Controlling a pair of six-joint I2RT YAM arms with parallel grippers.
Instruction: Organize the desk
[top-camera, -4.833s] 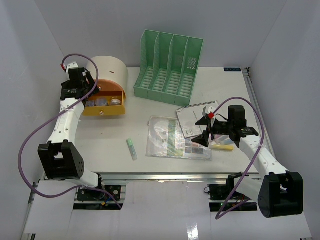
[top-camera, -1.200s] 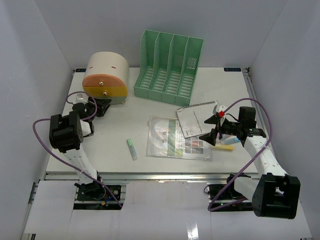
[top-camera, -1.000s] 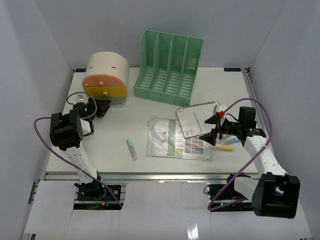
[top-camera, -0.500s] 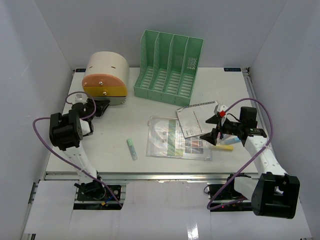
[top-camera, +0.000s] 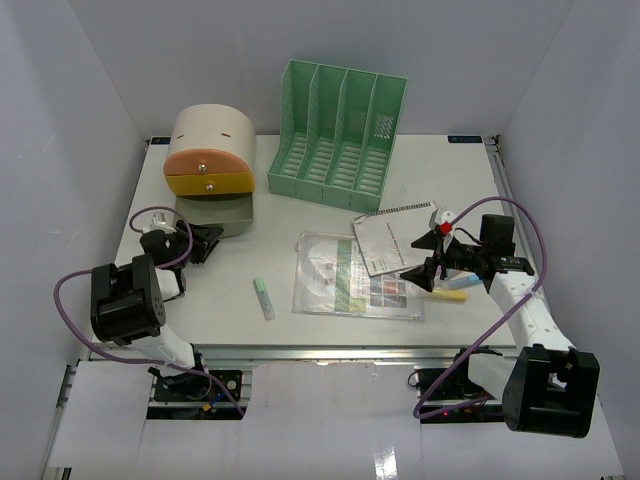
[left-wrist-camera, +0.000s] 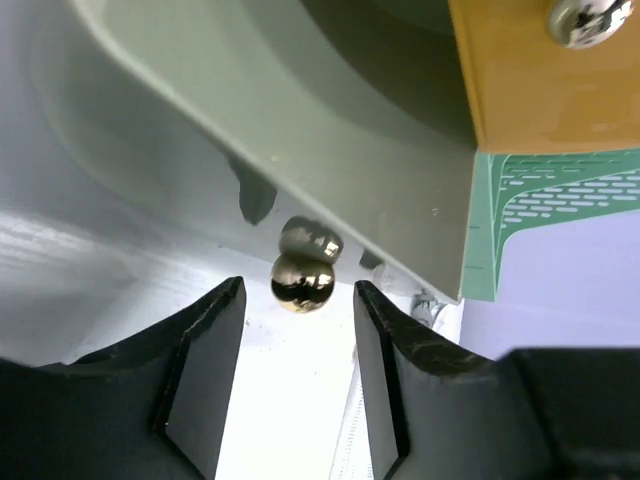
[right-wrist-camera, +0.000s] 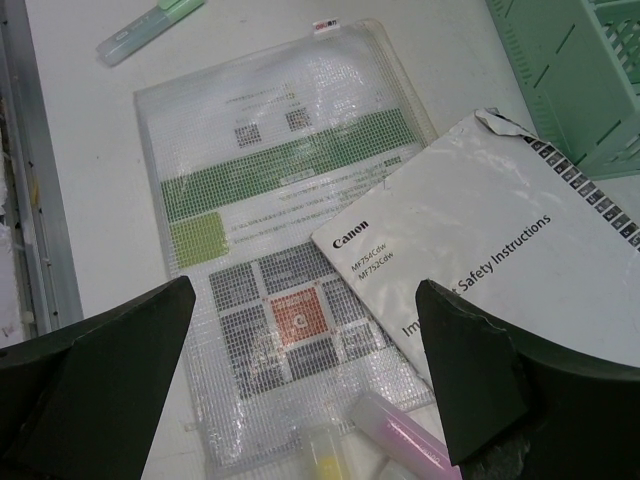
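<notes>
This is a robotics lab cell dressed as an office. Plain white panels (top-camera: 100, 80) wall in the desk (top-camera: 450, 180). A left arm (top-camera: 125, 300) and a right arm (top-camera: 525, 310) are bolted at its near rail, and a green file rack (top-camera: 335, 135) stands on its far side.

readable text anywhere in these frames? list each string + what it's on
"Canon": on the white booklet, right wrist view.
"Safety Instructions": same booklet; word before it partly hidden.
"MF75": start of two small model lines under the brand; endings blurred.
Sheet in the clear mesh pouch: print too small.
Red tag on the pouch edge: unreadable.
Blue sticker at the desk far edge: unreadable.
</notes>
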